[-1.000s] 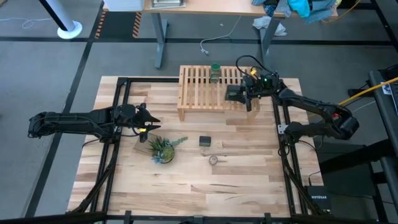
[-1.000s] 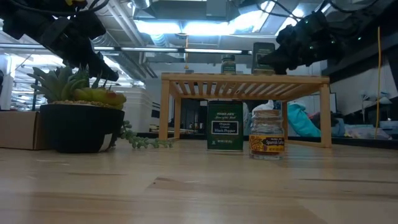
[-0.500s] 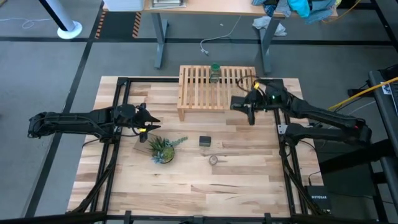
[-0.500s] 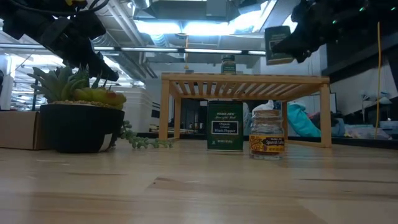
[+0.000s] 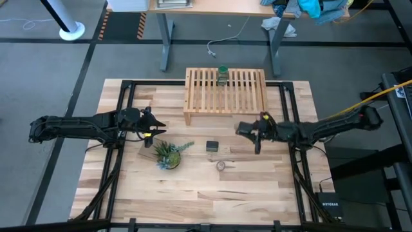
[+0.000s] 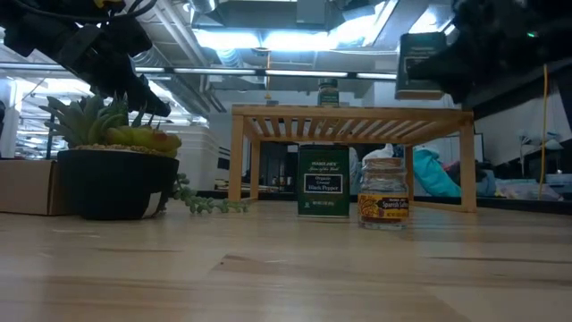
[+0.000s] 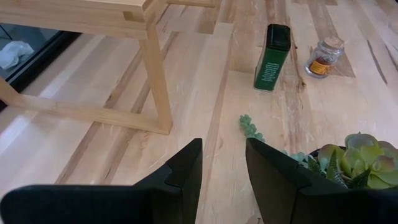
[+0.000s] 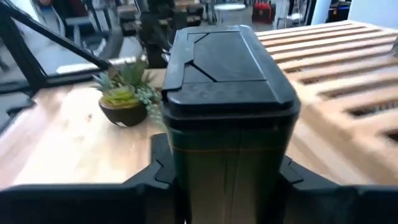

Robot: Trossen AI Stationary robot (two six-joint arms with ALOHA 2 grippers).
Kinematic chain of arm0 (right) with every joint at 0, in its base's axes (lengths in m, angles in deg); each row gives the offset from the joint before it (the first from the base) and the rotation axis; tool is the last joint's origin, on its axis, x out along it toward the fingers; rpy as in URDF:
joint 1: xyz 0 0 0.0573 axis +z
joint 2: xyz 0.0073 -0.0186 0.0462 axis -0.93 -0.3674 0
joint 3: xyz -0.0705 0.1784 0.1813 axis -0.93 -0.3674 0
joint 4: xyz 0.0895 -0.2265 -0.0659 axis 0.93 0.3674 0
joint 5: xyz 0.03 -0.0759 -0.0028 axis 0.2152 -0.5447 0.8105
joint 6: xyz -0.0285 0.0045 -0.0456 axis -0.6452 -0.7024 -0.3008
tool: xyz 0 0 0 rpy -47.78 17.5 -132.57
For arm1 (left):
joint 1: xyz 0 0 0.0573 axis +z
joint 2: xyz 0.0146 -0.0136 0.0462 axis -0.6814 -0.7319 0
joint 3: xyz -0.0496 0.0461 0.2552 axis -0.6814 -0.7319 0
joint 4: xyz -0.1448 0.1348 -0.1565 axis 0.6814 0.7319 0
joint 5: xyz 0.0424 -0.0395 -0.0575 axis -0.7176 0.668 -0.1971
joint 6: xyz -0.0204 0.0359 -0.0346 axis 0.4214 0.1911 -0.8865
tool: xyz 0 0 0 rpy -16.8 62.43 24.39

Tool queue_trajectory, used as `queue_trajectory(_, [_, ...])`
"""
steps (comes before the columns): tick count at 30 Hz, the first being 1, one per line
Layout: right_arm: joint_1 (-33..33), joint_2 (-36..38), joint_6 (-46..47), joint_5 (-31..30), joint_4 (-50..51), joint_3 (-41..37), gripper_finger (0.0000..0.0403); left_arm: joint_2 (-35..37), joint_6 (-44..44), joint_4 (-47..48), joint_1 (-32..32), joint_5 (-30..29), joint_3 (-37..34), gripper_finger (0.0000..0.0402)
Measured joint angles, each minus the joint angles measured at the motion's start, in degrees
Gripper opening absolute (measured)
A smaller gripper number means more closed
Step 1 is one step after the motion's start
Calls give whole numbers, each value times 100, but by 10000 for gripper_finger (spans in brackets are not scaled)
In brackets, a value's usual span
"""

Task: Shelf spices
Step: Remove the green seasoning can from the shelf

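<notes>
Above the butcher-block bench [image 5: 257, 187], right gripper [image 5: 248, 129] jaws clamped on dark boxy tin [image 8: 227, 93], beside slatted light-wood shelf [image 5: 241, 96], left gripper [image 5: 154, 125] jaws apart near spiky green plant [image 5: 168, 154].

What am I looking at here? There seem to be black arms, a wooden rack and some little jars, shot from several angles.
These are two robot arms at a wooden table, each ending in a two-finger gripper. One camera looks straight down, one sits at table level, and one rides on each wrist.

The right gripper holds a dark spice tin in the air in front of the slatted wooden rack; the right wrist camera shows that tin close up between its fingers. The left gripper waits open beside a potted plant.

A green-capped jar stands on the rack. On the table stand another dark tin and a tiny glass jar.
</notes>
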Motion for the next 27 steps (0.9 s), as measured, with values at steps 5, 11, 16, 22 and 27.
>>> queue_trajectory(5, [749, -371, 401, -798, -999, -586, 127, 1, -1, 0, 1, 0, 0, 116])
queue_trajectory(11, [1186, -1326, 485, -1209, -1886, -642, 127, -1, 1, 0, -1, 0, 0, 116])
queue_trajectory(16, [1200, -2443, 497, -1178, -2863, -641, 127, -1, -1, 2, 1, 0, 0, 116])
queue_trajectory(22, [1198, -3746, 491, -1171, -4268, -640, 127, -1, 1, 2, 1, 0, 0, 116])
queue_trajectory(27, [1198, -4506, 475, -1163, -4810, -477, 127, -1, 1, 2, 1, 0, 0, 116])
